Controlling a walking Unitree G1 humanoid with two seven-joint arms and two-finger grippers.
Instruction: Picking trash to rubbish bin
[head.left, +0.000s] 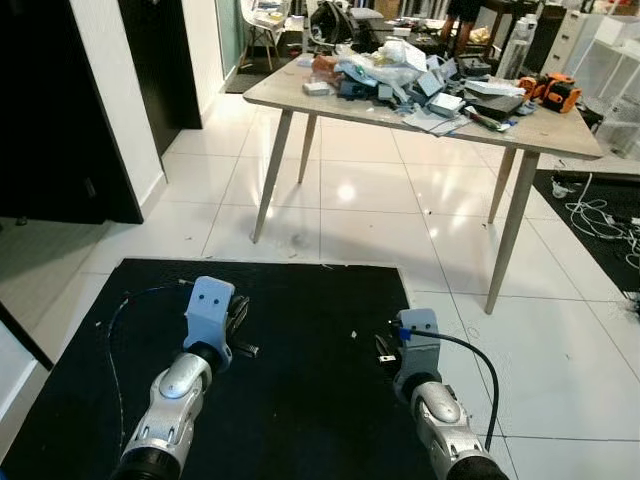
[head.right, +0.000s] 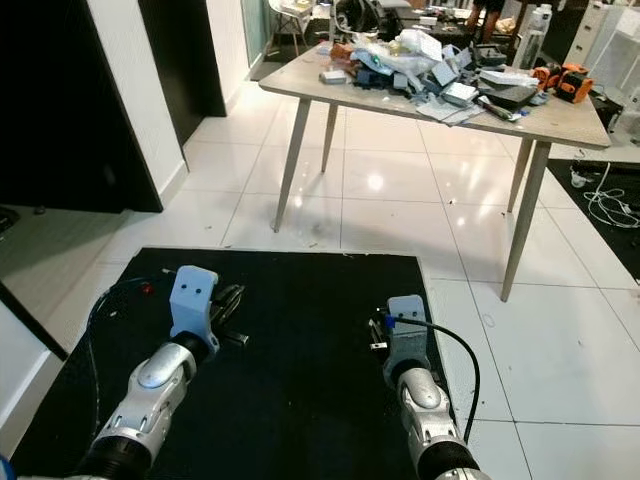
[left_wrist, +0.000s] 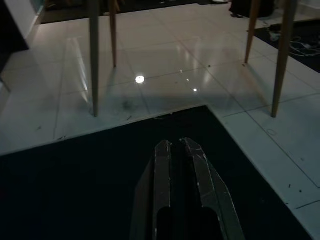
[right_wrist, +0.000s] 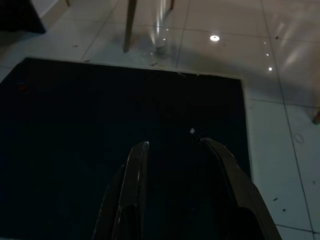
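The robot stands on a matte black mat (head.left: 300, 340), a flat square with a fine, slightly dusty nap, laid on glossy white floor tiles (head.left: 370, 190) that mirror the ceiling lights as bright dots.

Ahead stands a pale wooden table (head.left: 560, 135) with a smooth rectangular top and slim tapered legs splayed outward. Its top carries the heap of trash (head.left: 420, 75): crumpled clear plastic wrap, flattened grey and blue cartons, white paper scraps and small boxes, piled loosely in a mound. The heap's long axis runs along the table's length, from the robot's left toward its right, spreading lower and flatter at the right end. Beside that end sits an orange and black tool (head.left: 550, 92). No rubbish bin can be made out.

Both arms are silver, rounded metal segments ending in pale blue-grey plastic wrist housings. The left gripper (left_wrist: 179, 150) hovers above the mat, its two long black fingers pressed side by side with nothing between them; their surfaces look hard and faintly scuffed. The right gripper (right_wrist: 175, 147) hangs over the mat near its right edge, fingers spread apart and empty, a black cable (head.left: 470, 350) looping from its wrist. A small white speck (right_wrist: 192, 131) lies on the mat just beyond its fingertips.

A thin dark wire (head.left: 115, 320) loops from the left arm's wrist, and white cords (head.left: 600, 215) tangle on a dark rug at far right.
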